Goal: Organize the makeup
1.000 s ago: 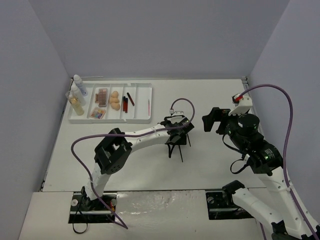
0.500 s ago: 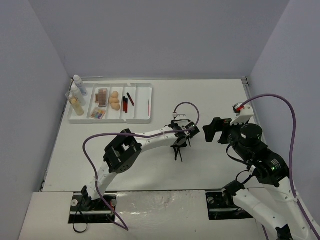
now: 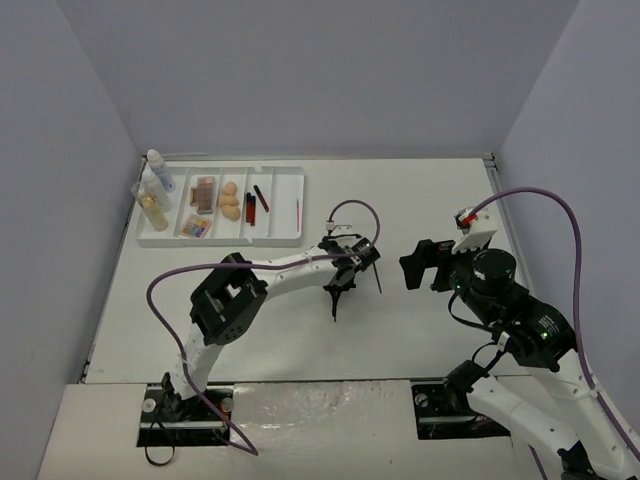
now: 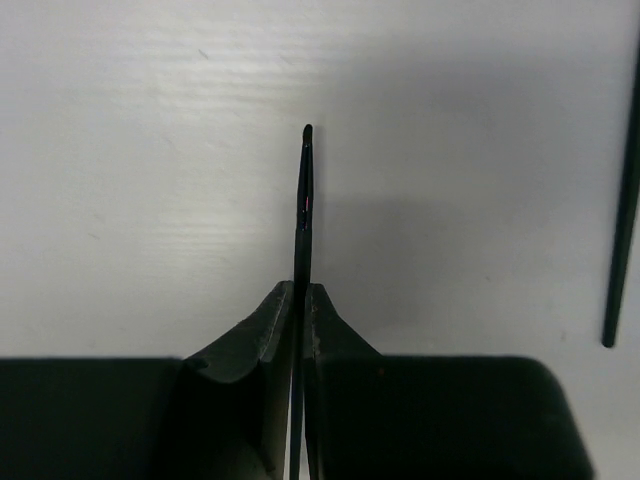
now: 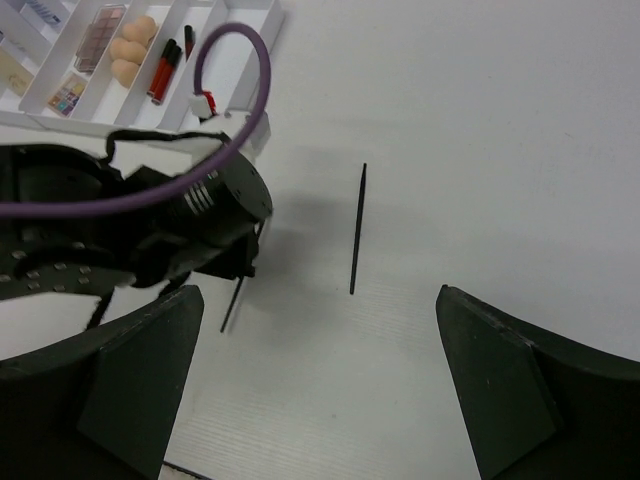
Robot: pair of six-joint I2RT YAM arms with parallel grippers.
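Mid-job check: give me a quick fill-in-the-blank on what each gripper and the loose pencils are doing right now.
1. The left gripper has its jaws ___ on a thin black pencil.
2. A second black pencil lies flat on the ___, gripped by nothing.
3. The right gripper has its jaws ___ and holds nothing.
4. The peach sponges sit inside the white ___.

Missing words: shut; table; open; tray.
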